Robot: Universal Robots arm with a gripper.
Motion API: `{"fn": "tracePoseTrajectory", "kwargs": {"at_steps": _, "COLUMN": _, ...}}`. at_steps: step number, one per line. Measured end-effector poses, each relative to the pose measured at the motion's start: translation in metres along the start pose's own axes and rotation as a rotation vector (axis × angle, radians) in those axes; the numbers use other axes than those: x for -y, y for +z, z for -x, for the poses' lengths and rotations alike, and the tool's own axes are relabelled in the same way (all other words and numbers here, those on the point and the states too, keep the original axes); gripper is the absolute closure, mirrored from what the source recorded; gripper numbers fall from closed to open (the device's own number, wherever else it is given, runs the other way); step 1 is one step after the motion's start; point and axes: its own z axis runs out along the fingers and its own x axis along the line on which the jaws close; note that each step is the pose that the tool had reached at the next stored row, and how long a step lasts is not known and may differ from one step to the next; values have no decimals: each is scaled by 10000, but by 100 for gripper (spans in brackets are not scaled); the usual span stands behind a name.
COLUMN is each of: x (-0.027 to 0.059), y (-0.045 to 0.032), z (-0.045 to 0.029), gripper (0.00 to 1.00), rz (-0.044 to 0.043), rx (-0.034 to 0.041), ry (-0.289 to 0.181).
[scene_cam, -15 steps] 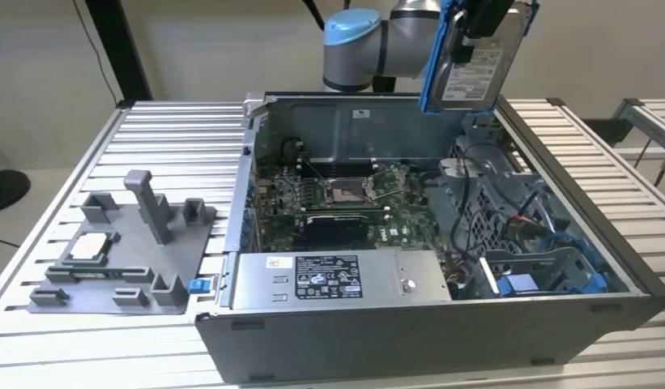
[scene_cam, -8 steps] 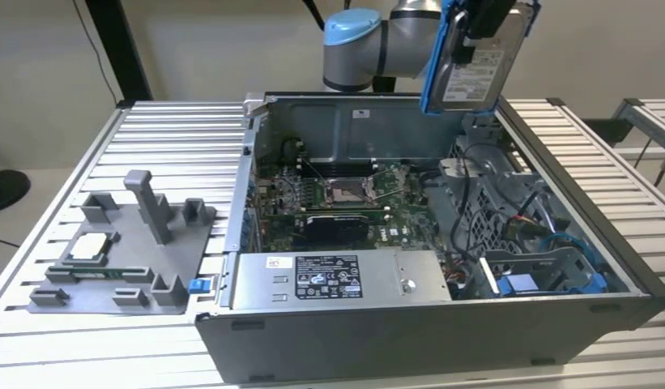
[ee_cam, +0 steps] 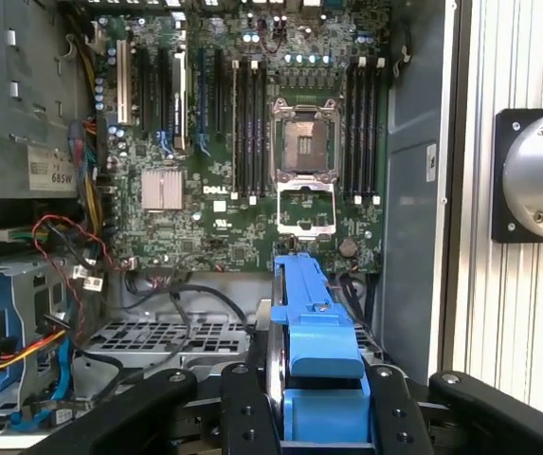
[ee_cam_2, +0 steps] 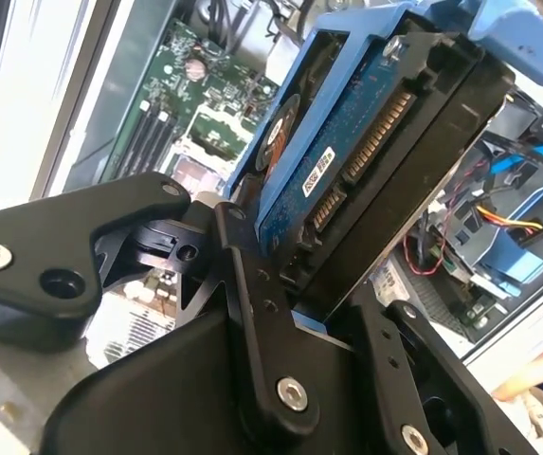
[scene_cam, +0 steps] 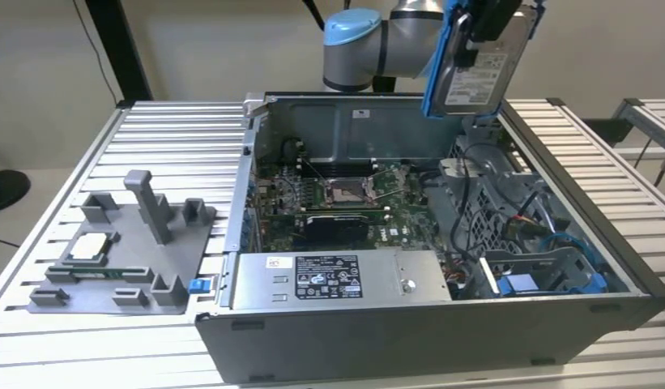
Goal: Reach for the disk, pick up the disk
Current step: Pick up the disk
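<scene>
Exterior view: the gripper [scene_cam: 490, 32] hangs high above the far end of the open computer case [scene_cam: 419, 340], clamped on the disk [scene_cam: 481, 74]. The disk is lifted clear of the case, standing nearly on edge with its white label facing the camera and a blue side rail along the exterior view's left edge. Below it lie the motherboard [scene_cam: 343, 203] and, at the near end, the power supply box [scene_cam: 332, 279] with its black and white sticker. On the exterior view's left, a grey fixture [scene_cam: 132, 251] sits on the slatted table [scene_cam: 159, 130], with a small pale chip [scene_cam: 89, 247] resting in it.

Second wrist view: the black fingers [ee_cam_2: 262, 313] press against both faces of the disk [ee_cam_2: 366, 161], whose blue circuit board and connector edge are turned to the camera.

First wrist view: the disk's blue rail [ee_cam: 314, 332] runs between the fingers [ee_cam: 243, 408], above the motherboard [ee_cam: 252, 142] with its empty processor socket [ee_cam: 306, 142].
</scene>
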Motion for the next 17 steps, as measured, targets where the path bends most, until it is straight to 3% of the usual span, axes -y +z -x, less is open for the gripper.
{"fn": "tracePoseTrajectory", "kwargs": {"at_steps": 6, "x": 3, "y": -5, "z": -125, "gripper": 100, "rz": 4, "rx": -1, "ry": 0}}
{"fn": "tracePoseTrajectory", "kwargs": {"at_steps": 17, "x": 10, "y": -16, "z": -451, "gripper": 100, "rz": 8, "rx": -1, "ry": 0}}
